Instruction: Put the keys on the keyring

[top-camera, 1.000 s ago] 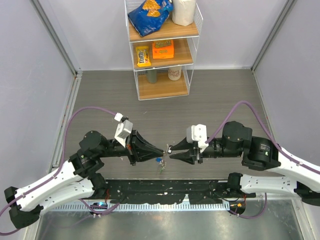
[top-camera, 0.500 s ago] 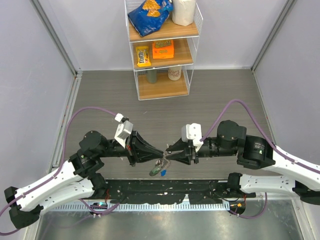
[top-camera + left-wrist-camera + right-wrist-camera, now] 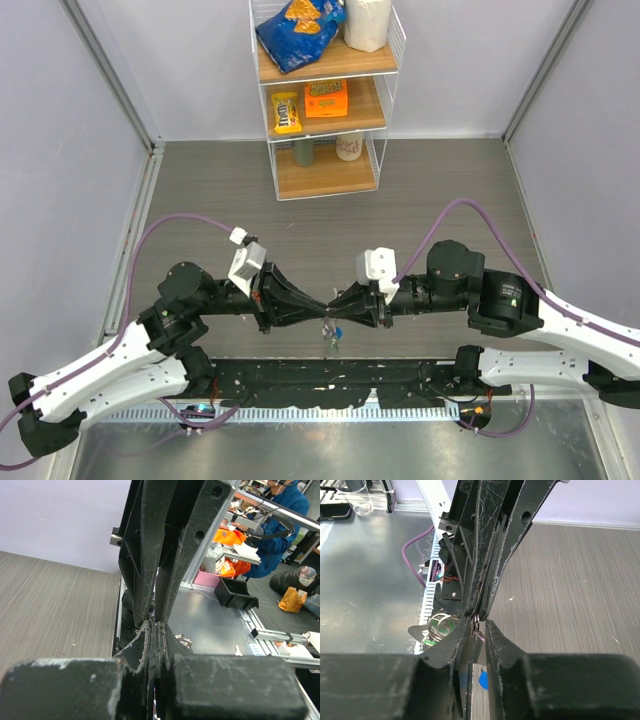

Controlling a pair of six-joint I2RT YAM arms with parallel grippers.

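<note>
Above the near strip of the table, between the two arm bases, the left gripper and right gripper are brought tip to tip, both lying level on one left-to-right line.

- Left gripper: pressed fully shut. A short metal link is seen at its tips in the right wrist view, so the keyring is judged to be pinched there and held clear of the table for threading.
- Right gripper: nearly closed, with a narrow slit left between the jaws. A blue key head is seen through that slit. Whether it is gripped or merely lies behind cannot be told.
- Keys: gathered in a small bunch just under the meeting tips, apparently hung from the ring.
- Orientation: the bunch is judged to hang downward, its long axis roughly upright and crossing the grippers' shared line. The ring's silvery coil is seen low and to one side of the tips, with a touch of green in it.
</note>
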